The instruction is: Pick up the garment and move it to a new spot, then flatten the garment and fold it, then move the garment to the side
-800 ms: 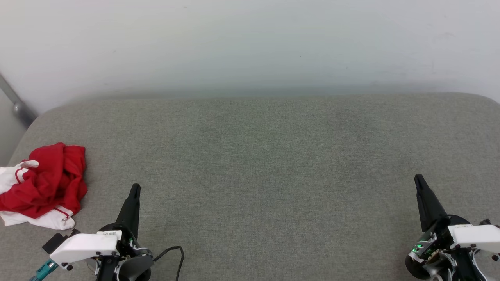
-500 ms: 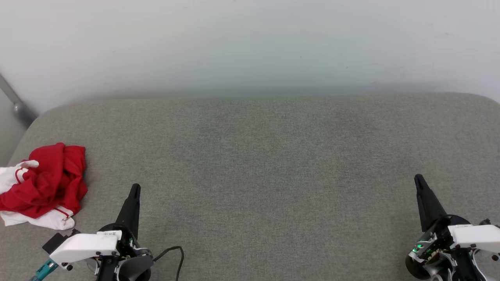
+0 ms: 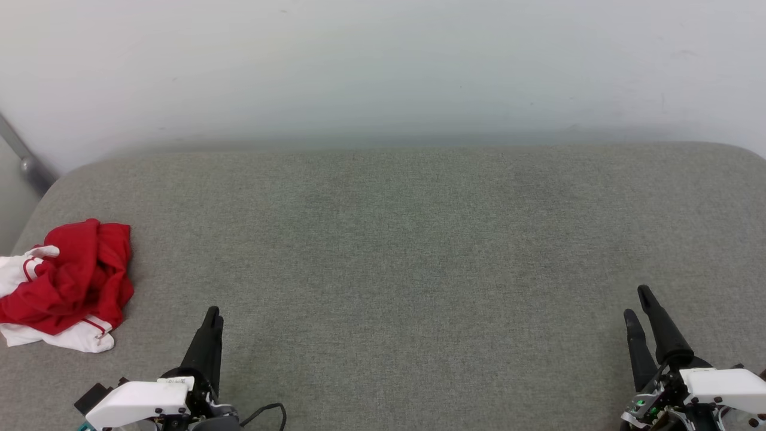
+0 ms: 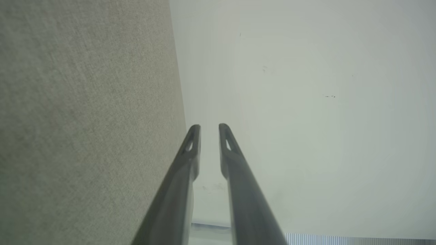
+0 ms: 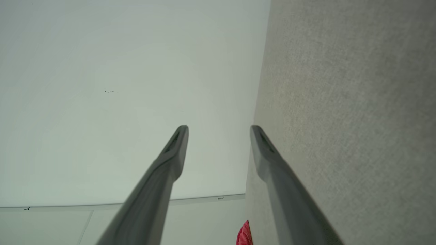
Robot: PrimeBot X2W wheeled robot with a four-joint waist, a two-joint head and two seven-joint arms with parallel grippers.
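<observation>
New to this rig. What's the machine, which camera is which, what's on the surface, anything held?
It is a wheeled robot with two arms, each ending in a hand with two long dark fingers. The head view looks down from the robot's head at a grey padded surface against a pale wall: left hand at lower left, right hand at lower right. The two wrist views each look along one hand's own fingers. A crumpled red and white garment lies at the surface's left edge, apart from both hands. Nothing is held: the left fingers stand a narrow gap apart, the right fingers wide apart, nothing between.
</observation>
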